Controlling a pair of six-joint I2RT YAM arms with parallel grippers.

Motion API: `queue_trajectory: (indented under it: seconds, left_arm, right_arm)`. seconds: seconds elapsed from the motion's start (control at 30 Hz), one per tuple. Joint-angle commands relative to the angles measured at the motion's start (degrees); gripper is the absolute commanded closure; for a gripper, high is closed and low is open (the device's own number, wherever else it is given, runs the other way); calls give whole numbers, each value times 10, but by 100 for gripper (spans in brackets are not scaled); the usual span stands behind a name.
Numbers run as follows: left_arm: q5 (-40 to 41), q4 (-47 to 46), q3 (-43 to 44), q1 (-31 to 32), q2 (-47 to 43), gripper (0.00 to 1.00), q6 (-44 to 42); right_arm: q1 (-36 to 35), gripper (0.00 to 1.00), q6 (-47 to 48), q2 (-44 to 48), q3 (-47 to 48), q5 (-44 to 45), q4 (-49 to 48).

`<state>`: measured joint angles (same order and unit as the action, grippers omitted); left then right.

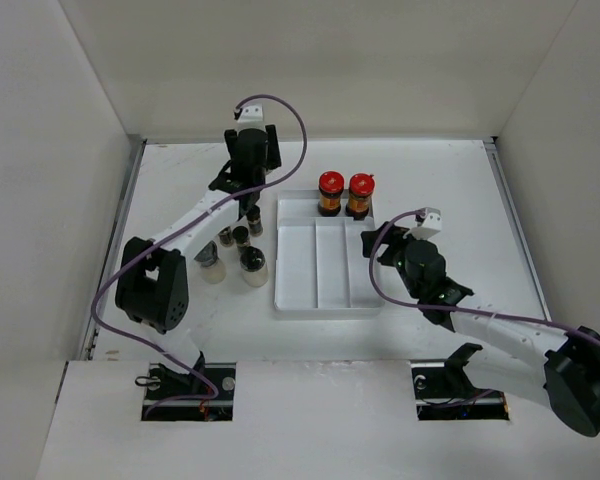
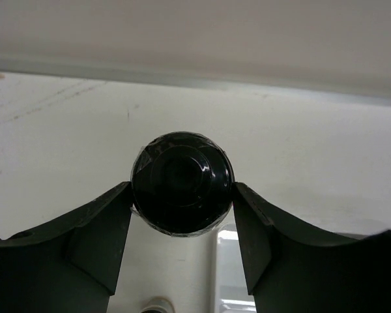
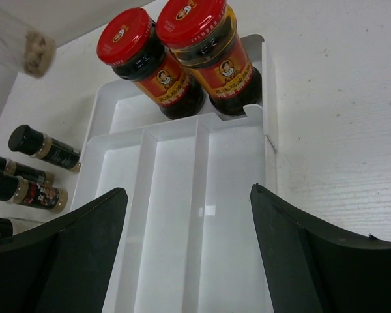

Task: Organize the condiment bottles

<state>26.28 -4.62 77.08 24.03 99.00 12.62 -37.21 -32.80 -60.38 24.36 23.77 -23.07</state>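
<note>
My left gripper is shut on the round cap of a black-capped condiment bottle, with a finger touching each side. From above, this gripper holds the bottle up in the air, beyond the far left corner of the white divided tray. Other small bottles stand close by, with two wider jars nearer. Two red-capped jars stand in the tray's far compartment. My right gripper hangs open over the tray's long slots, holding nothing.
White walls close in the table on three sides. In the right wrist view, several black-capped bottles stand left of the tray and the red-capped jars fill its far end. The right arm lies right of the tray.
</note>
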Motion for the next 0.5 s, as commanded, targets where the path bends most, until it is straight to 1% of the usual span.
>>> queue_trajectory:
  seconds: [0.0, 0.23, 0.47]
  left_arm:
    - [-12, -41, 36, 19, -32, 62, -2]
    - [-22, -39, 21, 86, -14, 62, 22]
    - [-22, -50, 12, 106, 19, 62, 46]
  right_arm:
    - [-5, 17, 1, 18, 6, 0, -39]
    - [-5, 17, -2, 25, 2, -1, -39]
    - [-5, 17, -3, 29, -1, 0, -39]
